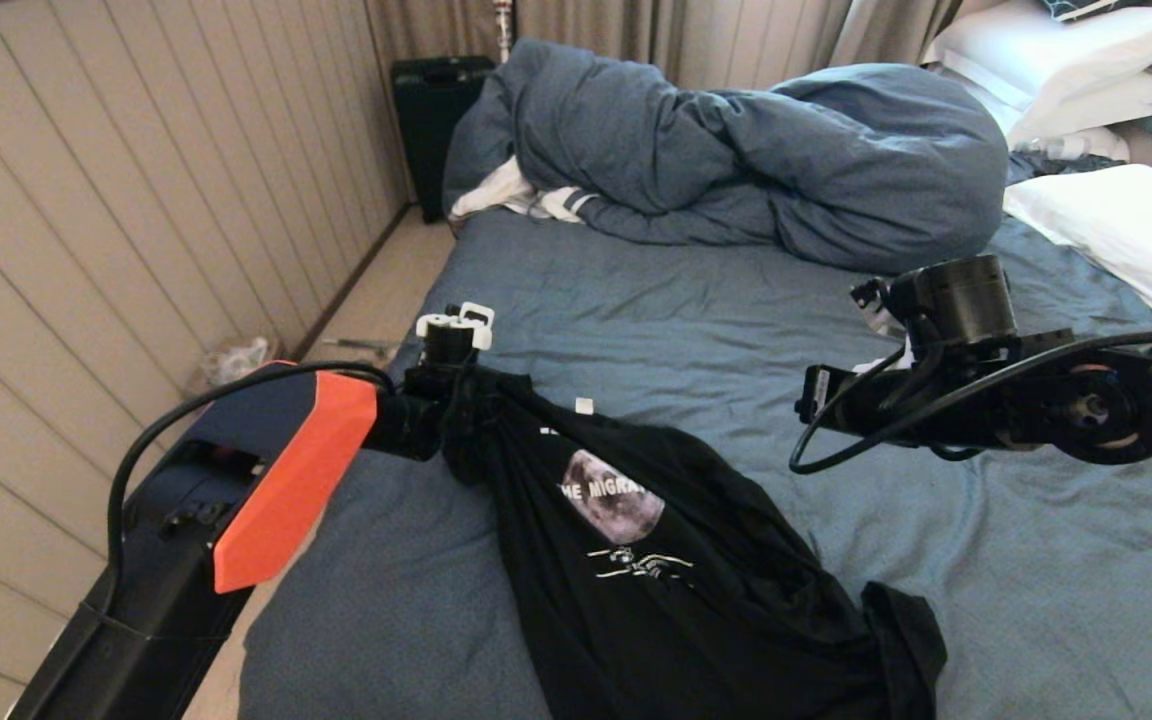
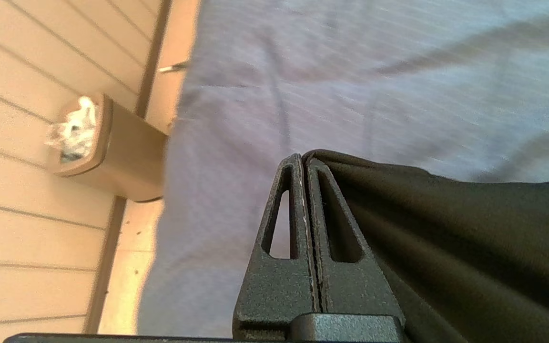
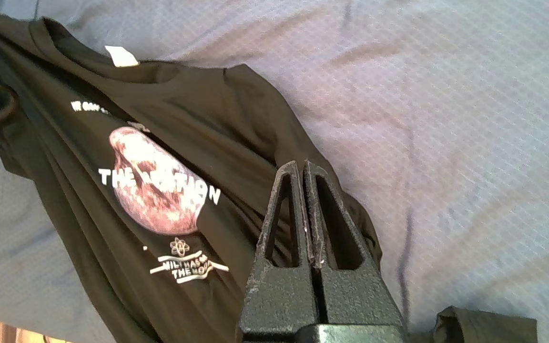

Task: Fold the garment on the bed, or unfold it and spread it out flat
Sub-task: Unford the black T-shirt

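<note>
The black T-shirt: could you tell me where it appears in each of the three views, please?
Head view: black T-shirt at lower centre, its corner pinched by the left gripper.
Left wrist view: dark folds beside the shut fingers.
Right wrist view: upper left to centre.
Shared landmark: blue-grey sheet.

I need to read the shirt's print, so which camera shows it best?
The right wrist view: the garment's moon print and its white lettering show clearly left of centre. The head view shows the print creased and partly cut off. The left wrist view shows only plain black cloth.
</note>
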